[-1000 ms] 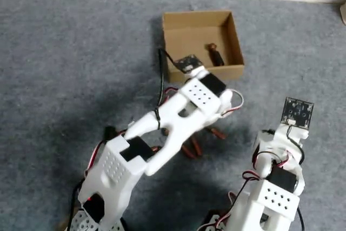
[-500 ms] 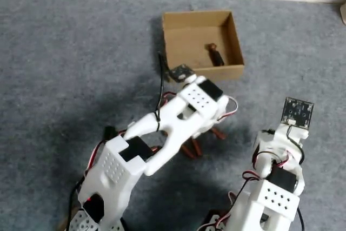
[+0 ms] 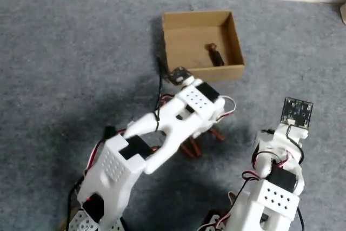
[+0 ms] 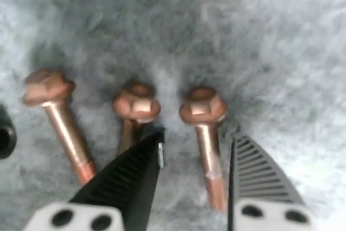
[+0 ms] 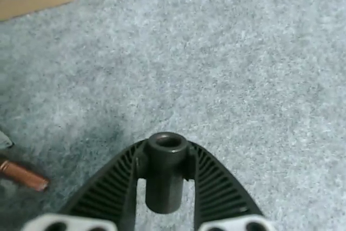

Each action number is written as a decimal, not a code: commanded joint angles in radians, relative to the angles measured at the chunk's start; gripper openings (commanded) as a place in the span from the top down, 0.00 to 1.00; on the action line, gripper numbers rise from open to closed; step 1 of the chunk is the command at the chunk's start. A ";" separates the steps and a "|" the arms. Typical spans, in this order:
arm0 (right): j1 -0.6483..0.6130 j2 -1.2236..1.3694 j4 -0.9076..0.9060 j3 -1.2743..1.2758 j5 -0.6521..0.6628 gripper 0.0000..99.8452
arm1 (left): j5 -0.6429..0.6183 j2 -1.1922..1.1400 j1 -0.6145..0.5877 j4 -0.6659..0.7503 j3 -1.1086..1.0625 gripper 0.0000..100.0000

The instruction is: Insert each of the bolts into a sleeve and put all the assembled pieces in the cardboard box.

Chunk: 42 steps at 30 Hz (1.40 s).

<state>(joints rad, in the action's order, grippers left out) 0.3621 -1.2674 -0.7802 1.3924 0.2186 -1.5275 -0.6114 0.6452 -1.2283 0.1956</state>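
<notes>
Across the middle of the high view, the left arm stretches over the grey carpet toward the cardboard box in the upper middle of the frame, where one assembled piece already lies. The right arm stands at the lower right. The left claw hangs open over a row of three copper bolts, its fingers straddling the shank of one end bolt. One black finger covers part of the middle bolt, and the far bolt lies apart. The step, I judge, is picking up the straddled bolt. Doing it well means lowering straight, keeping the shank centred between the fingers, and closing on the shank near the head so the threaded end juts free for the sleeve. The finger next to the middle bolt should settle in the gap between the two bolts, not on top of one, or both may roll. The right claw is closed on a black sleeve, its bore facing outward, ready to receive the bolt.
</notes>
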 commanded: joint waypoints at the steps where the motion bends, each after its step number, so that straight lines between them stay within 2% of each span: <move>1: -0.012 -0.008 0.033 -0.005 -0.006 1.00 | 0.000 -0.028 -0.051 0.023 0.015 0.88; 3: -0.012 -0.008 0.035 -0.005 -0.006 1.00 | 0.000 -0.036 -0.062 0.015 0.035 0.98; 4: -0.012 -0.008 0.035 -0.005 -0.006 1.00 | 0.000 -0.038 -0.065 0.015 0.038 1.00; 6: -0.012 -0.007 0.035 -0.005 -0.006 1.00 | 0.000 -0.038 -0.059 0.015 0.038 0.98; 11: -0.012 -0.007 0.035 -0.005 -0.006 1.00 | 0.000 -0.033 -0.058 0.009 0.039 0.99; 14: -0.012 -0.007 0.035 -0.004 -0.006 1.00 | 0.011 -0.031 -0.035 -0.052 0.067 0.99; 15: -0.012 -0.007 0.035 -0.004 -0.006 1.00 | 0.051 -0.031 -0.016 -0.091 0.087 0.99; 17: -0.012 -0.007 0.035 -0.004 -0.006 1.00 | 0.190 -0.031 0.021 -0.164 0.137 0.99; 20: -0.012 -0.012 0.044 0.019 -0.005 1.00 | 0.517 -0.035 0.051 -0.230 0.222 1.00; 24: -0.012 -0.012 0.096 0.050 -0.005 1.00 | 0.879 -0.031 0.053 -0.233 0.246 1.00; 26: -0.013 -0.012 0.096 0.050 -0.005 1.00 | 1.013 -0.030 0.051 -0.233 0.251 1.00; 33: -0.013 -0.013 0.097 0.053 -0.012 1.00 | 1.046 0.033 0.056 -0.239 0.243 1.00; 38: -0.013 -0.013 0.097 0.053 -0.014 1.00 | 1.048 0.209 0.051 -0.287 0.197 1.00; 42: -0.013 -0.013 0.097 0.054 -0.014 1.00 | 1.049 0.403 0.047 -0.282 0.059 1.00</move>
<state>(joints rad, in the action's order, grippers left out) 0.3590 -1.2674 -0.7081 1.4507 0.2125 -0.4856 -0.3951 0.6851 -1.5044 0.3138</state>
